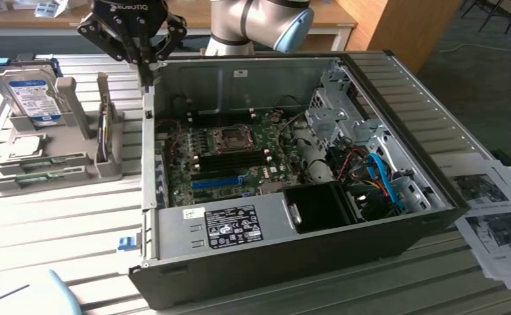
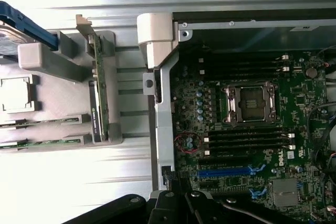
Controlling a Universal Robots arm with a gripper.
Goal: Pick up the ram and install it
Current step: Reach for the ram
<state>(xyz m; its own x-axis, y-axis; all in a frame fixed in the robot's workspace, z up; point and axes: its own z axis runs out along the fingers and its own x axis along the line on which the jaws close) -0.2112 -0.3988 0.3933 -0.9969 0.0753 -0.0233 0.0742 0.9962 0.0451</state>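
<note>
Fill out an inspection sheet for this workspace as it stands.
Surface: white slatted table carrying an open computer case and a grey holder.
Job's things: ram sticks, two, lying in the grey holder; black memory slots on the motherboard look empty.
Clutter: hard drive and upright green card in the holder; printed sheets beside the case.
Claw: claw shut, above the case wall nearest the holder; nothing seen held.
Cables: blue and red cables inside the case.
Surroundings: wooden desk behind.
</note>
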